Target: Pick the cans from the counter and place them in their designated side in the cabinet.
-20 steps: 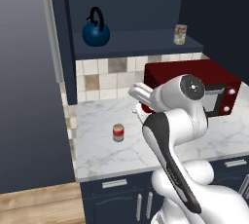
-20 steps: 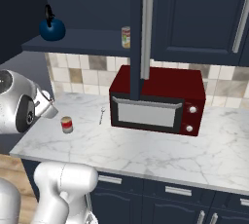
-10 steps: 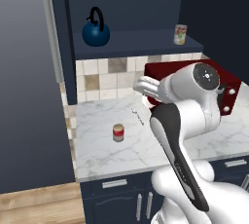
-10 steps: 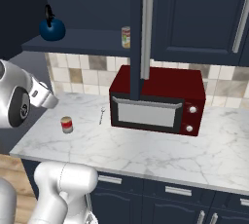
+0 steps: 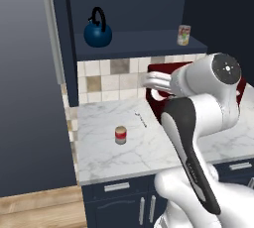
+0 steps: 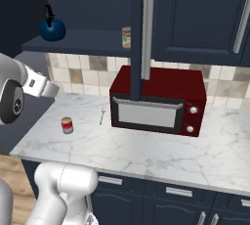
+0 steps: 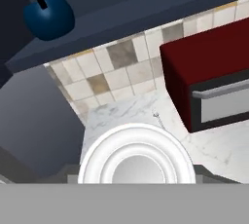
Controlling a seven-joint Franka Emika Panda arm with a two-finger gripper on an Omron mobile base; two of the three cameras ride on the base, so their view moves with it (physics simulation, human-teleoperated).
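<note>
**A round white object held in the hand, a can waiting on the marble**

The object (image 7: pixel 136 157) in the gripper shows in the hand view as a set of pale concentric rings at the bottom centre of the frame, seen straight on. The fingers are closed on its sides, clenched round the body and not the rim. It looks a rigid, light thing with a smooth wall, so the likely risk is slipping or twisting in the grip, not crushing; a hold across the middle of the body should keep it from tipping when set down.

The can (image 5: pixel 120 135), red band over a paler lower half, stands upright on the counter (image 5: pixel 99 157) at centre left of the left base view, well apart from the hand. It has open marble all round it, so it can be taken across its middle too.

A small metal utensil (image 5: pixel 141 119) lies on the counter just right of and behind it. The dark red microwave (image 6: pixel 156 101) sits at the centre of the right base view. Above, on the cabinet (image 5: pixel 144 39) shelf, a blue kettle (image 5: pixel 97 31) stands at upper left and a yellowish-green can (image 5: pixel 184 35) at upper right, leaving bare shelf between them.
</note>
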